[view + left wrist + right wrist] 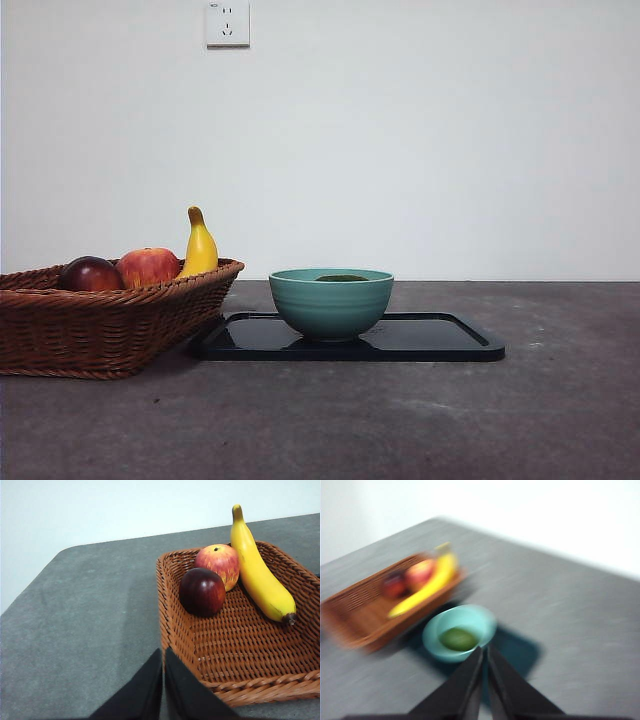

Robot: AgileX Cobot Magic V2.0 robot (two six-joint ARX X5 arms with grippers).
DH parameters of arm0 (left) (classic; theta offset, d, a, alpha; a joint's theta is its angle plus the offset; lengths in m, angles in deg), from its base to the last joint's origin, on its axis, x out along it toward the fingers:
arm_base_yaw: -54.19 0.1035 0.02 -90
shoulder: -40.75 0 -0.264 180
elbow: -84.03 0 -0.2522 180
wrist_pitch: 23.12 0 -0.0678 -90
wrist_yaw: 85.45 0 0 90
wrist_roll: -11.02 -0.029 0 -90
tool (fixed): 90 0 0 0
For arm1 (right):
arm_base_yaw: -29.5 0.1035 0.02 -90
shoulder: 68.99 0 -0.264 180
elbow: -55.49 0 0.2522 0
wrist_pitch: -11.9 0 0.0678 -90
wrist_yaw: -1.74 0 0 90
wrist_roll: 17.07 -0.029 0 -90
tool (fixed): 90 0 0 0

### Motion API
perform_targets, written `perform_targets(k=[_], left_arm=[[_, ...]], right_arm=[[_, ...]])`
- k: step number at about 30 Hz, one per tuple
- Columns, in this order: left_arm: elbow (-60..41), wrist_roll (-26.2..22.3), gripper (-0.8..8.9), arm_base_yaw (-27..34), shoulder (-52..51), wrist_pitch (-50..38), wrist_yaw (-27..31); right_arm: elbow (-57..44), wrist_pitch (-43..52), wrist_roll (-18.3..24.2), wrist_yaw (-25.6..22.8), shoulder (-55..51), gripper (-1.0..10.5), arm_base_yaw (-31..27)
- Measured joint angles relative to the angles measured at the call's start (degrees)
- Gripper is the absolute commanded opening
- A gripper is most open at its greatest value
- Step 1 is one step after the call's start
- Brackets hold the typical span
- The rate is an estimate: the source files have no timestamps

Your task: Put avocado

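Jaws closed and empty on both grippers: right gripper [483,652] raised, well back from the bowl [331,300]. Beyond its tips, avocado [458,639] lies inside. Left gripper [163,655] beside the basket [172,625].

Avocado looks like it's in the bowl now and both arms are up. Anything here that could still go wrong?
The avocado lies in the teal bowl on the black tray.

1. The right gripper is up and away from the bowl, jaws shut, in a blurred view; a sweep could clip the rim.
2. The tray sits close to the basket; a nudge might shift either one.
3. The banana leans over the basket's edge and might tip out.
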Motion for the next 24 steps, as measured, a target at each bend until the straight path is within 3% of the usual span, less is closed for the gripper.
perform_targets(k=[4,7,16,24], left_arm=[[0.00,0.00,0.08,0.00,0.00,0.00,0.00],[0.00,0.00,0.08,0.00,0.00,0.00,0.00],[0.00,0.00,0.08,0.00,0.00,0.02,0.00],[0.00,0.00,0.08,0.00,0.00,0.00,0.00]], right_arm=[[-9.57,11.17,0.17,-0.04,-7.10,0.1,-8.79],[-16.72,16.98,0.13,-1.70,-12.24,0.1,-11.67],[-34.95,26.49,-2.82,-10.60,-26.18,0.1,-12.00],[-42.23,27.12,-6.05,-12.09,-31.95,0.1,-12.00]])
